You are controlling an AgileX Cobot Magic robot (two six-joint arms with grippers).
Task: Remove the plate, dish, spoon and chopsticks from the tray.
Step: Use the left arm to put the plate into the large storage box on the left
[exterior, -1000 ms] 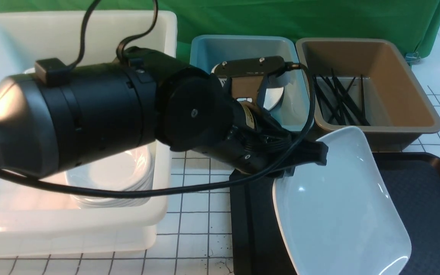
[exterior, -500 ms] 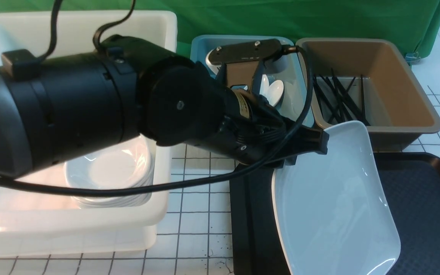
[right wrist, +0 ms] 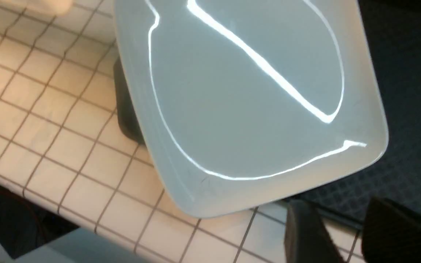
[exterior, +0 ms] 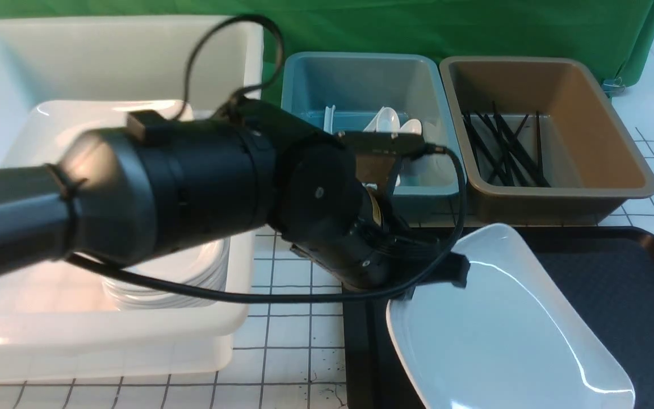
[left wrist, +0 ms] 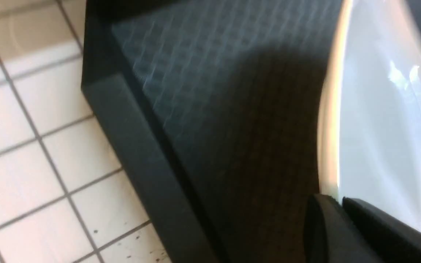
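The large white plate (exterior: 508,335) hangs tilted over the left part of the black tray (exterior: 616,272), its near end low. My left gripper (exterior: 456,274) is shut on the plate's far-left rim; in the left wrist view its fingers (left wrist: 320,223) pinch the plate (left wrist: 382,109) above the tray (left wrist: 210,109). My right gripper (right wrist: 342,233) stands open and empty just off the plate (right wrist: 247,102), at the tray's edge (right wrist: 408,73). White spoons (exterior: 389,120) lie in the blue tub (exterior: 304,85). Black chopsticks (exterior: 503,147) lie in the brown tub (exterior: 605,142).
A big white tub (exterior: 105,335) at the left holds a stack of white dishes (exterior: 202,272). My left arm (exterior: 191,193) stretches across it and hides much of it. A green curtain closes the back. The table is white with a grid.
The left arm has dropped and the plate in its grip has come down from a steep tilt to a flatter one, closer to the tray.
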